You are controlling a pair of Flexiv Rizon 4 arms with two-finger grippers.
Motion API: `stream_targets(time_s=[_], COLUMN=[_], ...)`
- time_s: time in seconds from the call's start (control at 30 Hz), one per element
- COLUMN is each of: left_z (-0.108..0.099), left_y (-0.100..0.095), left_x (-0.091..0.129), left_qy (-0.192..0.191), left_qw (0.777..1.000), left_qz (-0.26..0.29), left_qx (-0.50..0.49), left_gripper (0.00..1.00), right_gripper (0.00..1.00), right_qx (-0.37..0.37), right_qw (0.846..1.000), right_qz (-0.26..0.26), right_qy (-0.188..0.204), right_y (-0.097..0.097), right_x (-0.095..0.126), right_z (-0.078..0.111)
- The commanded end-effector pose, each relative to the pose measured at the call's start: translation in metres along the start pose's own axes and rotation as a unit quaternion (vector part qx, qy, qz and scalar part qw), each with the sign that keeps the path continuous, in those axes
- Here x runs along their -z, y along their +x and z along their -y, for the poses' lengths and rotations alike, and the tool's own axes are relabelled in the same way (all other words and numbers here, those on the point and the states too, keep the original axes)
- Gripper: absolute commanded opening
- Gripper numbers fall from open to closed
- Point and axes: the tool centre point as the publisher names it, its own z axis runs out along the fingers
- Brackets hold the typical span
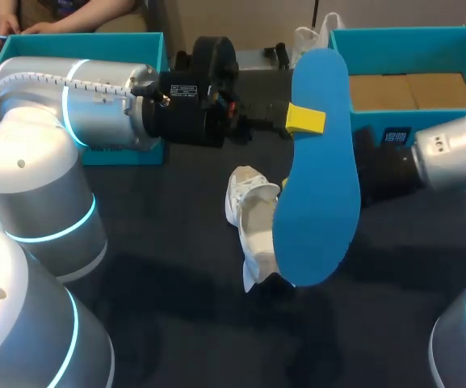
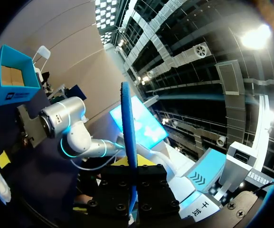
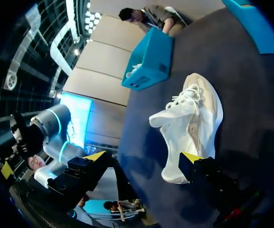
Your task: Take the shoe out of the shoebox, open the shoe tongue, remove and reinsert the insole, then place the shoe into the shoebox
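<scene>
Left hand (image 1: 301, 120), arm stretched level, pinches the blue insole (image 1: 317, 186) over the white shoe (image 1: 253, 218); right hand (image 3: 144, 159) spread by it.

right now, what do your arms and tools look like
Both the left arm and right arm are rounded silver-grey tubes with glowing cyan rings at the joints. The left carries a ribbed white hose and a black wrist section with a small white label. The left tool and right tool are black, blocky, with bright yellow tips.
</scene>
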Motion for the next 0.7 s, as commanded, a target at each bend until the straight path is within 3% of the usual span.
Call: stream_targets(time_s=[0.03,0.17,0.27,0.37,0.43,0.7], left_z=[-0.001,-0.001,-0.001,-0.001,-0.001,-0.001], left_y=[0.0,0.0,0.0,0.0,0.0,0.0], left_x=[0.0,0.0,0.0,0.0,0.0,0.0], left_qy=[0.0,0.0,0.0,0.0,0.0,0.0], left_qw=[1.0,1.0,1.0,1.0,1.0,1.0], left_qz=[0.001,0.001,0.001,0.001,0.001,0.001], left_qx=[0.0,0.0,0.0,0.0,0.0,0.0], left_gripper=[0.0,0.0,0.0,0.0,0.0,0.0], right_gripper=[1.0,1.0,1.0,1.0,1.0,1.0], right_qx=[-0.005,-0.022,-0.025,-0.022,-0.018,-0.018], right_qw=[1.0,1.0,0.997,0.996,0.995,0.995], right_qz=[0.006,-0.008,-0.062,-0.075,-0.097,-0.097], right_qy=[-0.007,-0.011,-0.036,-0.029,-0.031,-0.031], right_y=[0.015,0.03,0.041,0.049,0.051,0.051], right_x=[0.025,0.033,0.038,0.04,0.042,0.042], right_z=[0.009,0.005,0.004,0.006,0.007,0.007])
